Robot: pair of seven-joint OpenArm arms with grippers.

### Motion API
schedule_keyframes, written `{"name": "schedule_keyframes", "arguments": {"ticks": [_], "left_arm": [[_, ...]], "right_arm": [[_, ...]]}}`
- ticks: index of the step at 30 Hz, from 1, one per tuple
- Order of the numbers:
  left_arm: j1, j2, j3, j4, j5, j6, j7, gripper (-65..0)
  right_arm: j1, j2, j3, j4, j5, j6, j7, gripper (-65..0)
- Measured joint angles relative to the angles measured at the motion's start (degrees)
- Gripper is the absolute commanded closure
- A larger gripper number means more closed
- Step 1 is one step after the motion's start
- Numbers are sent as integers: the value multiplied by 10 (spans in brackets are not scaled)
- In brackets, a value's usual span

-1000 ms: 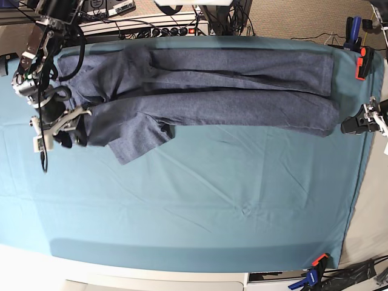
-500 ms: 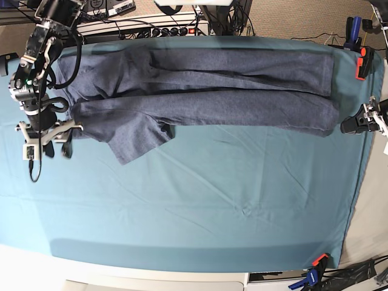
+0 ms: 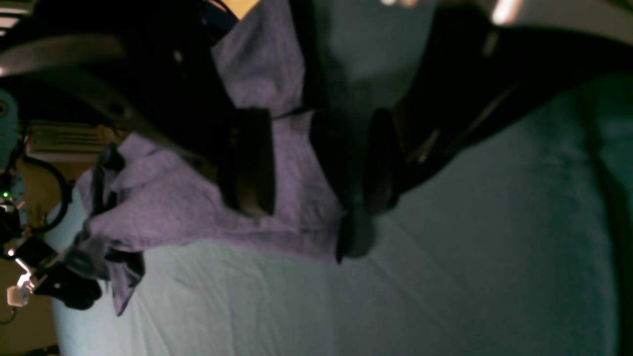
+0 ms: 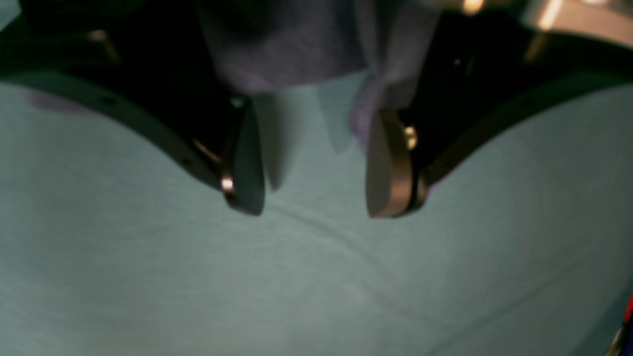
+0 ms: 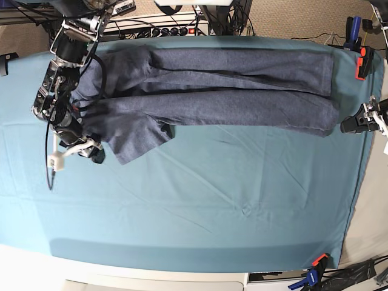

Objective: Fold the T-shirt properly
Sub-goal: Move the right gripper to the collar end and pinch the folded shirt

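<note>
- Jaws of the right gripper (image 4: 314,198) stand apart with nothing clamped between the pads; teal cloth shows in the gap, and a fold of the T-shirt (image 4: 296,44) hangs just behind the pads, brushing the inner side of one of them.
- Jaws of the left gripper (image 3: 319,163) are also parted, straddling the shirt's end edge: one finger (image 3: 252,163) lies over the fabric, the other over the teal cloth just past the hem. Whether they press on the fabric cannot be told.
- In the base view the T-shirt (image 5: 230,91) lies stretched in a long, narrow band along the far side of the table, folded lengthwise with a dark crease running down its middle.
- Its end by the right gripper (image 5: 79,148) is bunched and wrinkled, and a loose flap juts out toward the near side, just beside the jaws.
- Its other end is squarer and flatter, and reaches close to the left gripper (image 5: 357,124), which sits at the table's edge.
- Under everything lies the teal table cloth (image 5: 200,206), lightly creased.
- Clamps (image 5: 364,60) pin the cloth at the corners on the left gripper's side.
- Cables and a power strip (image 5: 170,30) lie beyond the far edge.
</note>
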Motion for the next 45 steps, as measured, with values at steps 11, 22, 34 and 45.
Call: {"name": "schedule_keyframes", "arguments": {"ticks": [11, 22, 34, 45], "left_arm": [[0, 0, 0, 0, 0, 0, -4, -313], [0, 0, 0, 0, 0, 0, -4, -313], [0, 0, 0, 0, 0, 0, -4, -308], [0, 0, 0, 0, 0, 0, -4, -308]], "right_arm": [[11, 1, -92, 1, 30, 8, -63, -341], [14, 1, -166, 4, 31, 10, -76, -93], [0, -1, -170, 75, 112, 78, -193, 0], [-48, 1, -170, 219, 112, 89, -200, 0]]}}
